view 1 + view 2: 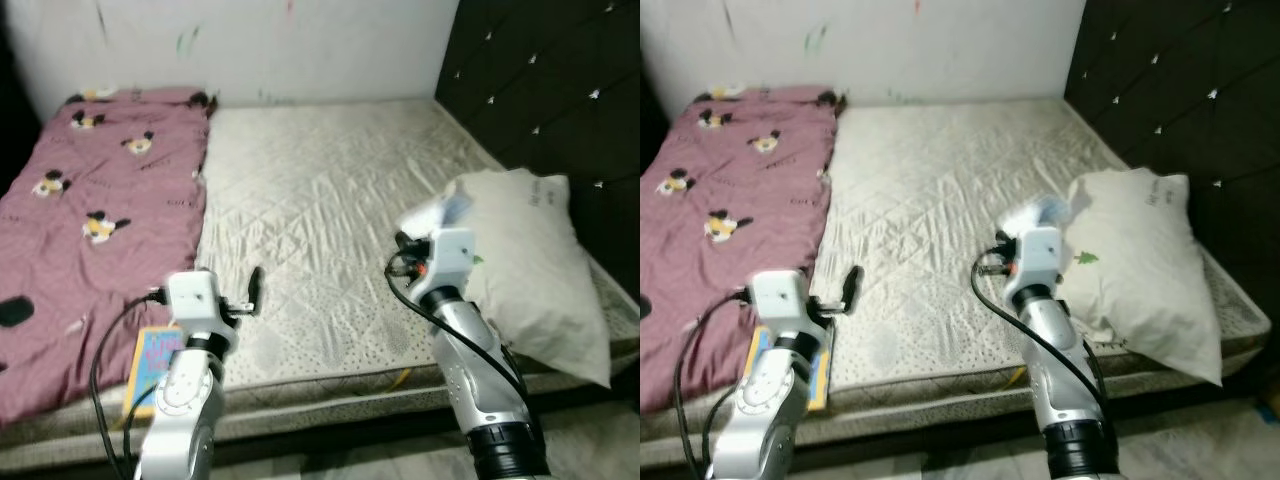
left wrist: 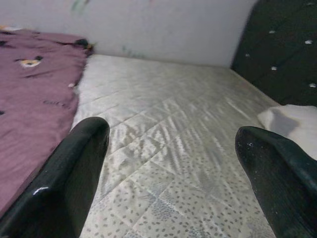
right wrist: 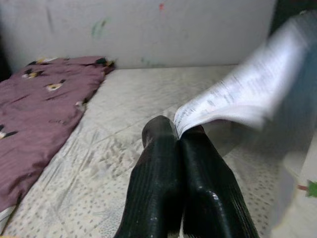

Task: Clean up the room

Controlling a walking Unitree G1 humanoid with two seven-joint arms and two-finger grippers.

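- I see a big bed (image 1: pixel 330 200) with a bare white mattress. A purple blanket (image 1: pixel 95 220) with little cartoon faces lies on the side of the bed away from the pillow.
- A white pillow (image 1: pixel 535 265) lies on the bed beside the dark padded headboard (image 1: pixel 560 90).
- My right pincer (image 3: pixel 176 134) is squeezed tight on the edge of a white paper (image 3: pixel 242 94) with small print. The paper sticks up and looks blurry. It is held over the mattress, just beside the pillow.
- My left pincer (image 2: pixel 171 134) is wide open and holds nothing. It sits well above the mattress, near the edge of the blanket.
- From the head camera I see a blue and yellow book (image 1: pixel 150 365) by the front edge of the bed, under my left arm, and a black cartoon ear printed on the blanket.
- The right wrist camera shows the print on the paper up close. In the head camera, the paper (image 1: pixel 440 210) is a pale blur above the wrist.
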